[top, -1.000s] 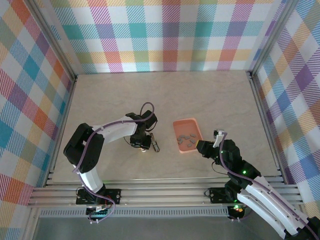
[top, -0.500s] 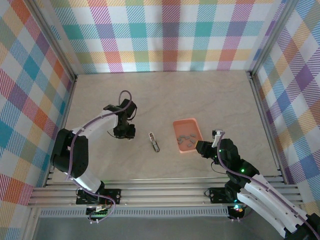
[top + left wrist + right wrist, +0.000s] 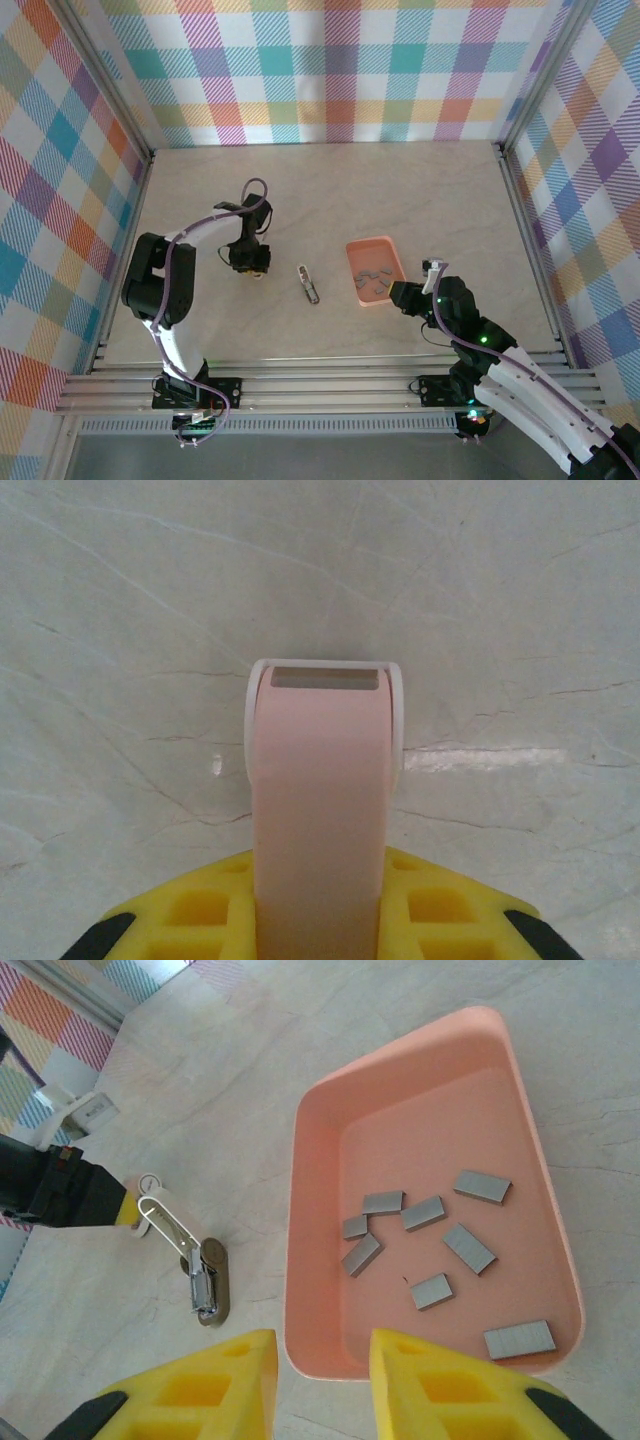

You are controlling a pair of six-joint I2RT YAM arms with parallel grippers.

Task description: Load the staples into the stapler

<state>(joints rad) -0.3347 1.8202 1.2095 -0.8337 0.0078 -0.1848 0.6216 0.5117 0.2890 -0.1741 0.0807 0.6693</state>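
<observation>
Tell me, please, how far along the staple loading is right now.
Done: the stapler lies on the table, apparently opened. In hand: the left hand grips a pink-and-white piece away from it; the right hand hovers open and empty at the near edge of the tray. Left: the staples lie in the tray, so picking one up and loading it remain.

Both arms are white shells with black joints. A purple cable (image 3: 253, 187) loops along the left arm (image 3: 190, 240); the right arm (image 3: 520, 375) carries another, plus green lights (image 3: 483, 341). The left tool (image 3: 320, 900) and right tool (image 3: 322, 1355) have chunky yellow fingers (image 3: 222, 1380) with square hollows and black corners.
</observation>
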